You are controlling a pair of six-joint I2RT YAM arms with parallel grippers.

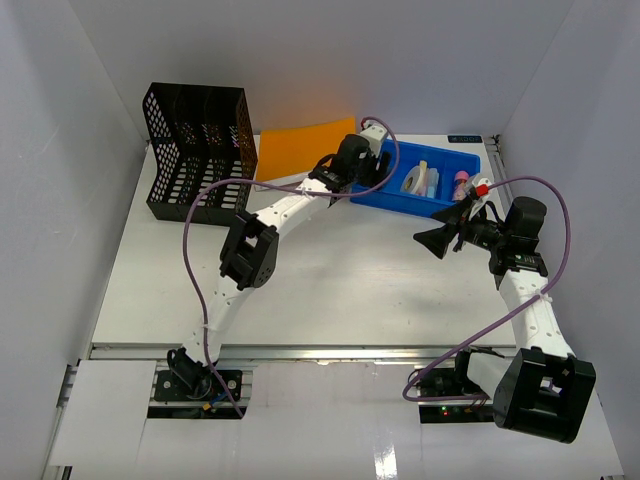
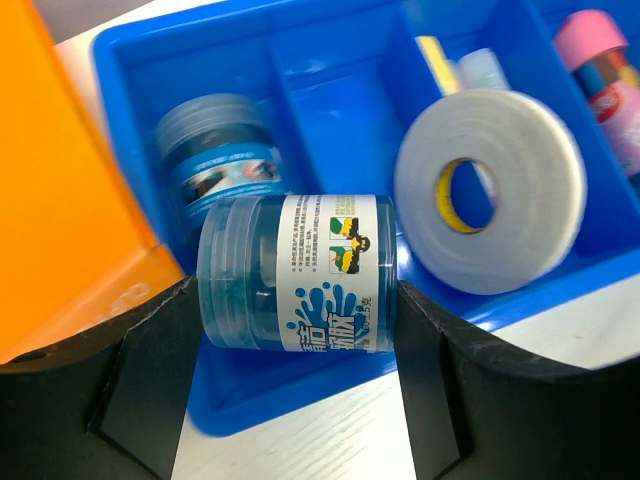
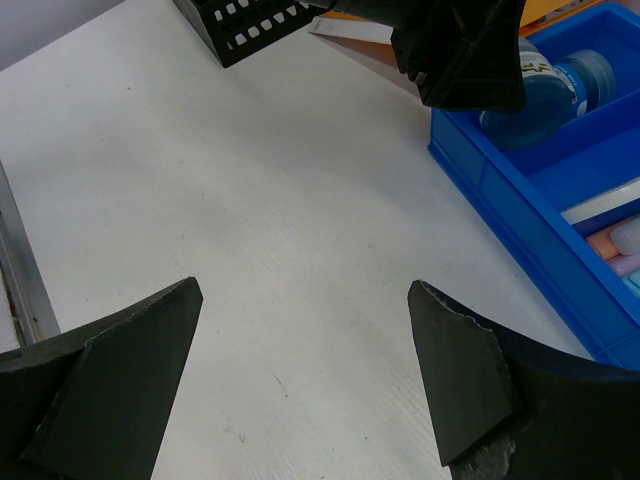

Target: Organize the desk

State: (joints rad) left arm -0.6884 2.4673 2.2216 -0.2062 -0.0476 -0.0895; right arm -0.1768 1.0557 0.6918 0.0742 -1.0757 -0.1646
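Observation:
The white desk (image 1: 340,270) carries a blue tray (image 1: 395,198) at the back right. My left gripper (image 1: 375,170) is shut on a blue see-through jar (image 2: 297,272) with a white label, held on its side over the tray's left compartment (image 2: 300,385). A second blue jar (image 2: 222,150) lies in that compartment. A white tape roll (image 2: 490,185) is in the middle compartment. My right gripper (image 1: 432,240) is open and empty over bare desk (image 3: 250,200), in front of the tray (image 3: 520,220). The held jar also shows in the right wrist view (image 3: 545,85).
A black mesh file rack (image 1: 198,150) stands at the back left. An orange folder (image 1: 305,148) lies between it and the tray. A pink-capped bottle lies in the tray's right compartment. An aluminium rail (image 3: 20,270) runs along the near edge.

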